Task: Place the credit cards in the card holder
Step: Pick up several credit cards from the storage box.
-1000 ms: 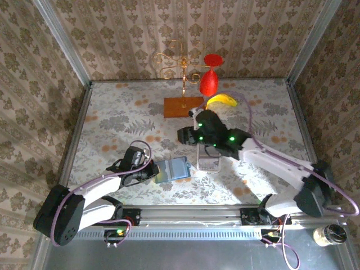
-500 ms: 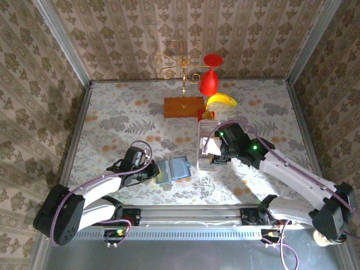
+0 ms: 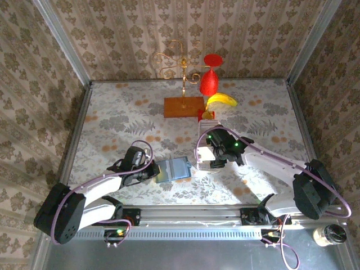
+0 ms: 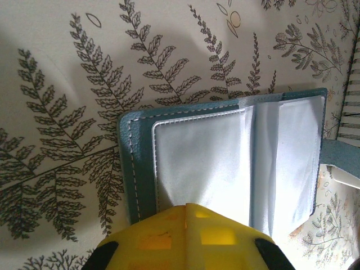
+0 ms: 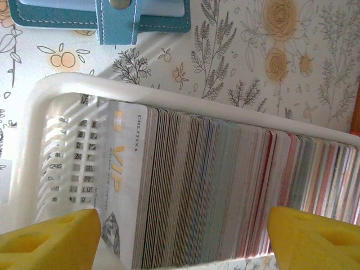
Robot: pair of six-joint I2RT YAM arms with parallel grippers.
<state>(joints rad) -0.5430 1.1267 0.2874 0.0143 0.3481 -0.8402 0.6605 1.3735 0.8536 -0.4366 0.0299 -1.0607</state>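
- Looking into your white tray (image 5: 50,90), the credit cards (image 5: 214,191) stand edge-on in a packed row.
- Your card holder (image 4: 225,152) lies open just beside it.
- Right gripper (image 5: 183,236) spread wide over the cards; left gripper (image 4: 185,242) clenched at the card holder's edge.

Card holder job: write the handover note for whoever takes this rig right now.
Left gripper: shut, tips on the edge of the small teal-blue folding card holder, which lies open on the table.
Right gripper: open and empty, jaws wide over the row of thin pale credit cards standing edge-on in the white plastic tray beside the holder.
Done: holder is open; no card seen in its clear sleeves.
Left: pinch one card from the row, slide it into a sleeve, repeat.
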